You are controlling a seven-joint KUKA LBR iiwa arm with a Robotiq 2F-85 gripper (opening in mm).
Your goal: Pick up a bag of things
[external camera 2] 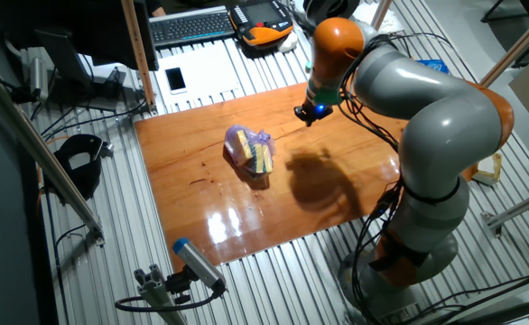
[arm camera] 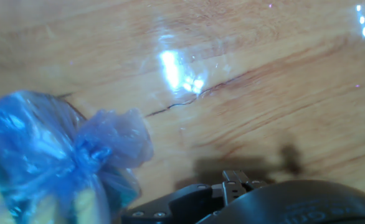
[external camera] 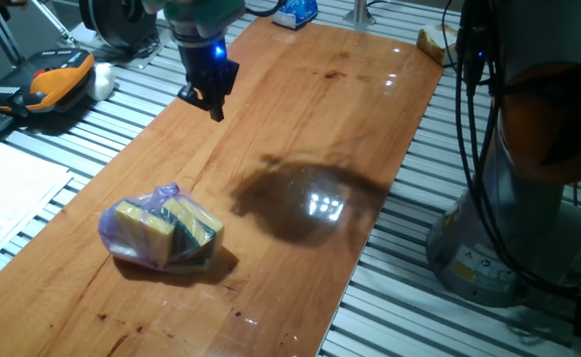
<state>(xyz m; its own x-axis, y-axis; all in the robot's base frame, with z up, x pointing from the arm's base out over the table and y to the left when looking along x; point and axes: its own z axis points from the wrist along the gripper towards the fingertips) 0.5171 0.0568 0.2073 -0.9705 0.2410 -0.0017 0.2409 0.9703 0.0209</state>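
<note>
Lying on wooden board (external camera: pixel 300 119): bag of things (external camera: pixel 162 232), yellow-green sponges inside.

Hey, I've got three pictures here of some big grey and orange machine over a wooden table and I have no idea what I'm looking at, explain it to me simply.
The grey and orange machine is a robot arm. At its tip sits a small black two-finger gripper, its "hand", with a blue light just above it.

Two pictures come from fixed cameras looking at the long wooden table top from different sides. The third, blurry one comes from a camera on the hand itself, looking down along the fingers.

On the wood lies a small translucent purple-blue plastic bag with yellow sponge blocks with green faces inside. Its knotted top shows up close in the hand view.

Nothing is held: the gripper hangs in the air above the wood, apart from the bag. Whether its fingers are open or shut is too small to tell.
</note>
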